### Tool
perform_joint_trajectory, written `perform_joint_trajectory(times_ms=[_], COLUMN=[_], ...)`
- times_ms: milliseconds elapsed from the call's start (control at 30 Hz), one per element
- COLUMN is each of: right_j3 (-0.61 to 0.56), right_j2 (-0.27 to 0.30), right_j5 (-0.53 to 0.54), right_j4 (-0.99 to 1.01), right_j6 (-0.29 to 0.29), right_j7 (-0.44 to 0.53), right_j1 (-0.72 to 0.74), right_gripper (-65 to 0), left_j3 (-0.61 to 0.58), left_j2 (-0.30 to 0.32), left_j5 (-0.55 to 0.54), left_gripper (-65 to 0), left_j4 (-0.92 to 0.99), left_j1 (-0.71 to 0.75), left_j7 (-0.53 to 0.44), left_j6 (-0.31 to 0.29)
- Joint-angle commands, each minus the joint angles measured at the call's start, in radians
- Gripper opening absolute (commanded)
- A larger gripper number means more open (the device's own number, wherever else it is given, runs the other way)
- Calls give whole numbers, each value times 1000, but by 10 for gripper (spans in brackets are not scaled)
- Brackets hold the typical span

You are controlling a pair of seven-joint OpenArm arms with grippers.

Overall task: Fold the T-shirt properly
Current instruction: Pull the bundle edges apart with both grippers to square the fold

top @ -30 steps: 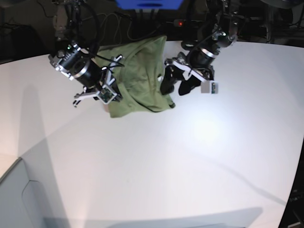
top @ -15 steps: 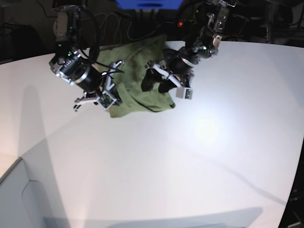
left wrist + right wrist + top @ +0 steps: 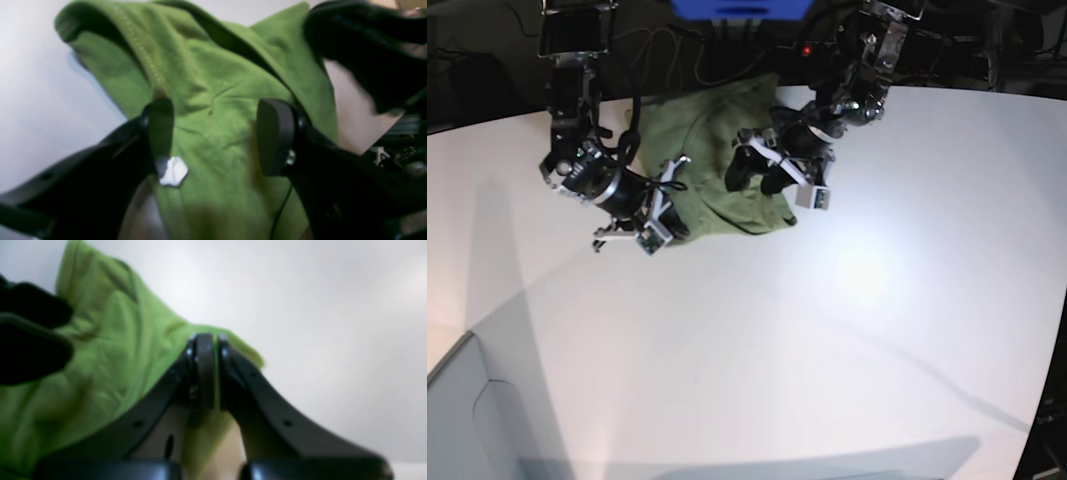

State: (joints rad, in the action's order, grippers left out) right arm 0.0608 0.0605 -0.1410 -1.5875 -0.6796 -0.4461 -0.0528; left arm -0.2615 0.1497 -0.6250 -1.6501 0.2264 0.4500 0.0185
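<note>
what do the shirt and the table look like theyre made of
T-shirt: seems thin, soft knit cloth, matte green; it creases and drapes in loose folds, with a stitched seam showing. Table: smooth, hard-looking white top, possibly laminate or painted board; a soft glare spot suggests a slight sheen. Exact material cannot be told.

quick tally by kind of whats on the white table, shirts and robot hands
T-shirt, green, rumpled: 1
Robot hands: 2, the left hand open over the shirt, the right hand shut above the T-shirt's edge
Total: 3
</note>
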Motion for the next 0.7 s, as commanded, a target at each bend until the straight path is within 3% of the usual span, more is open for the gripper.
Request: perform_joint_trajectory(times_ms=[0,200,433,667], right_j3=[3,11,132,221], right_j2=[19,65,65,60], right_j5=[11,11,11,13], right_j4=[9,135,151,-7], right_j6=[-19,-19,-19,-19], right_j7=[34,115,142,132], right_j1=[12,14,12,-17], right_gripper=[-648,-648,-648,-648], left_j3=[0,0,0,0], left_j2=[1,3,3,4], left_j5=[-9,-9,-9,-20], left_gripper=[-267,-267,-267,-267], left_j4=[-14,49,61,-38], left_j1=[-8,-9,-9,-3], left_j7=[-13,-13,-13,-7], left_j6=[-10,-10,-12,-12])
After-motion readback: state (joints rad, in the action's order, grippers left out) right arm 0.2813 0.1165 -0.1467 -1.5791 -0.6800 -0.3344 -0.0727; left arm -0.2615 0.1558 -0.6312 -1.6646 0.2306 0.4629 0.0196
